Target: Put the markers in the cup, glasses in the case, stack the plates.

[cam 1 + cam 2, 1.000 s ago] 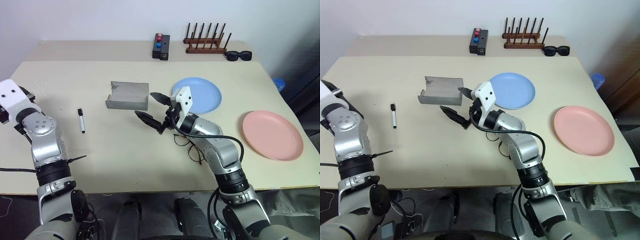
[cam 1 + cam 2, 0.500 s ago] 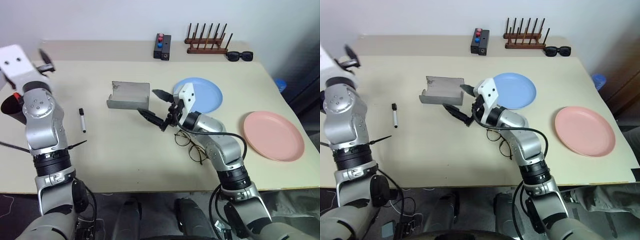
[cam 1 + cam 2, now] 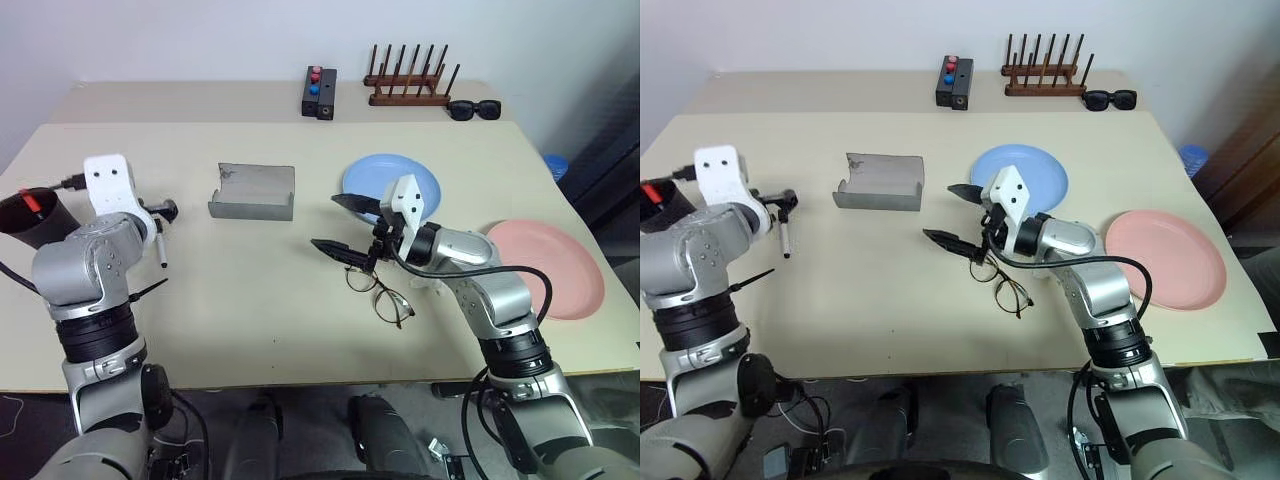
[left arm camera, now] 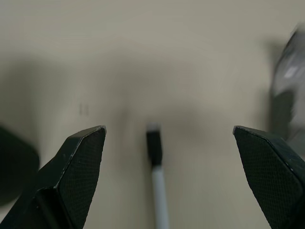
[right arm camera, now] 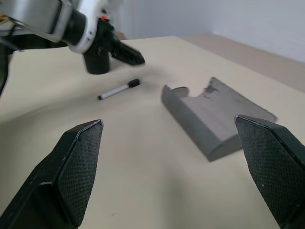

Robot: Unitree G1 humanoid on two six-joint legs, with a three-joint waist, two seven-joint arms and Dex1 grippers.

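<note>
Sitting on the big tan table [image 3: 260,300] are most of the things. Left gripper [image 4: 176,143] hangs over the white marker [image 3: 160,247] at the left side of the frame, with its two black fingers spread wide and nothing between them. In the left wrist view that white marker lies right between the fingers, black cap pointing away.

At the far left edge stands the black cup [image 3: 30,215]. A pen with a red end [image 3: 32,200] pokes up inside it.

Near the upper middle of the frame lies the grey case [image 3: 252,192], open, with its hollow side up. It is well apart from both grippers.

Right gripper [image 3: 345,225] floats in the middle of the frame, pointing toward the left side. Its fingers are wide apart too and it holds nothing. Just below it, flat on the table, lie the thin wire glasses [image 3: 382,293]. They are not touched by the fingers.

Behind the right gripper is the blue plate [image 3: 375,180], partly hidden by the white wrist. Far at the right side lies the pink plate [image 3: 565,275], well apart from the blue one.

Along the top of the frame are a small black box [image 3: 320,93] with red and blue buttons, a brown wooden rack [image 3: 412,82], and dark sunglasses [image 3: 474,109].
</note>
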